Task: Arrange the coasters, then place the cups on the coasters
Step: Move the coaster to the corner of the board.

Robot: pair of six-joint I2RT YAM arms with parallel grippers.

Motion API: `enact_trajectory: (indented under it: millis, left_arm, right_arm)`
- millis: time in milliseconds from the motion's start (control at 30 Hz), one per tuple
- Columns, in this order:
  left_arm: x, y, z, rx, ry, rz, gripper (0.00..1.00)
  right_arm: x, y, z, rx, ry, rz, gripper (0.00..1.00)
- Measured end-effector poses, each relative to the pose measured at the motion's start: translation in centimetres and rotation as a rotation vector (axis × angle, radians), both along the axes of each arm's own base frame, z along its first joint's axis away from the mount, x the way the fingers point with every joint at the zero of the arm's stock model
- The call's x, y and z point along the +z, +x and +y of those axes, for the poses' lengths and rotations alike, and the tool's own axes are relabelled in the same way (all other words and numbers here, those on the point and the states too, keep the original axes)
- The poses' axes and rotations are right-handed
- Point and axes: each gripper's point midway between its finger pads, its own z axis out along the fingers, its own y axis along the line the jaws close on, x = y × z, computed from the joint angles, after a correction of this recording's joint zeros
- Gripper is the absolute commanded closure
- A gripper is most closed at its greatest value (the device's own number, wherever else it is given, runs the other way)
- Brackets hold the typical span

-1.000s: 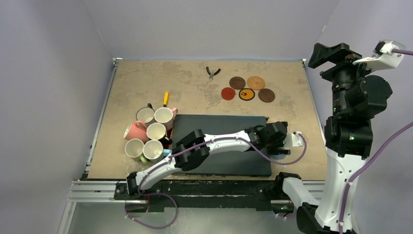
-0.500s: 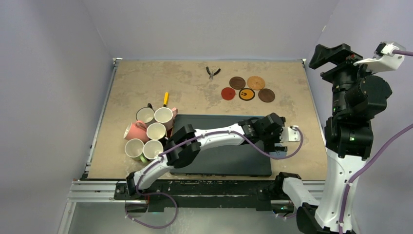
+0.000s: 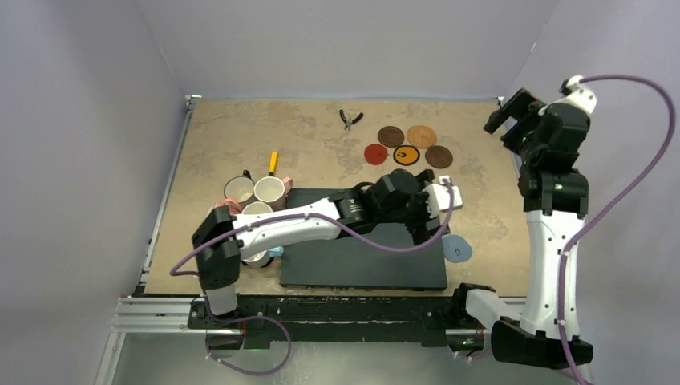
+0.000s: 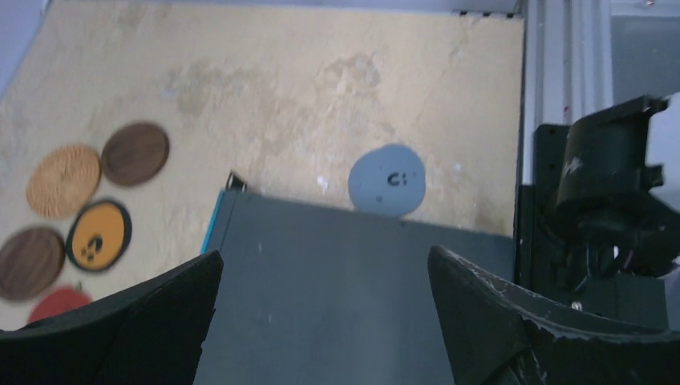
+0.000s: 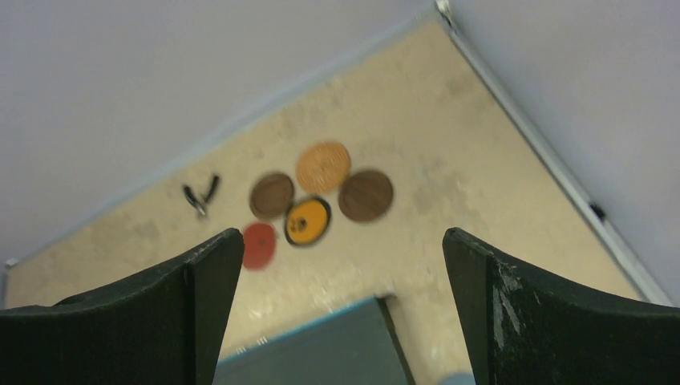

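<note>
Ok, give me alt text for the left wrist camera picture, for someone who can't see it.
The left gripper, jaws open, hangs over a dark mat; a grey-blue coaster lies on the tan table at the mat's edge. Five more coasters cluster at the left: cork, two brown, yellow, red.

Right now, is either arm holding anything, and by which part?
Nothing is held: the left gripper and right gripper are open and empty; the grey-blue coaster lies free.

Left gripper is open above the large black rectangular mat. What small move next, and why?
Probably swing the left gripper toward the five clustered round coasters: it holds nothing, and the grey-blue round coaster already lies alone beside the mat.
</note>
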Motion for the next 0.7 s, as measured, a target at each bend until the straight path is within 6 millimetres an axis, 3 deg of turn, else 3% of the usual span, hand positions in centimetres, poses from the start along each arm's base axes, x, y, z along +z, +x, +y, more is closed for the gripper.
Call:
enact_trajectory:
  millis: [100, 200, 400, 500, 600, 700]
  left_arm:
    - [-1.2, 1.1, 3.9, 0.092, 0.024, 0.066, 0.05]
    - [-1.4, 3.4, 8.2, 0.209, 0.036, 0.124, 0.05]
    - [2.6, 9.7, 16.9, 0.476, -0.071, 0.178, 0.04]
    - [4.0, 12.8, 21.6, 0.588, -0.127, 0.193, 0.04]
    - [3.9, 15.4, 25.9, 0.721, -0.142, 0.188, 0.04]
    - [2.4, 15.3, 27.8, 0.769, -0.118, 0.193, 0.04]
  right_arm:
    - [-5.8, -0.9, -0.2, -0.025, 0.029, 0.131, 0.02]
    - [-10.1, -2.5, -0.3, -0.056, 0.056, 0.22, 0.02]
    - [-19.1, -5.8, -0.6, -0.149, 0.159, 0.438, 0.02]
    - [-22.5, -7.4, -0.4, -0.201, 0.227, 0.517, 0.02]
    - [-24.9, -8.9, 0.5, -0.234, 0.313, 0.551, 0.02]
    - [-27.1, -10.0, 1.4, -0.268, 0.401, 0.582, 0.02]
